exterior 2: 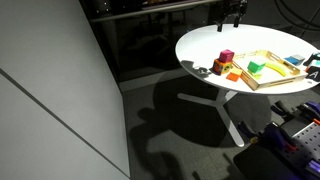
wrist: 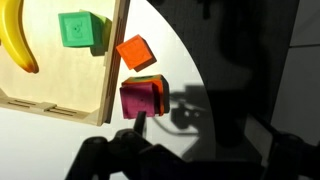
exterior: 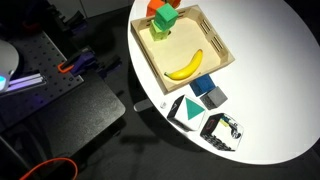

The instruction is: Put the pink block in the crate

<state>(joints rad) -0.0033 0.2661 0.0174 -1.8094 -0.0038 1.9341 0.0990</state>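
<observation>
Just outside the crate [wrist: 112, 70], the pink block [wrist: 142, 98] sits on an orange block, close beside another orange block [wrist: 135, 52]. It likely needs lifting over that low wall. The pincer [exterior 2: 231, 20] hangs well above, carrying nothing; its jaws are apart.

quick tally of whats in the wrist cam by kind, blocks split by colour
green cube: 1
yellow-green block: 1
orange block: 2
pink block: 1
banana: 1
crate: 1
total: 7
</observation>
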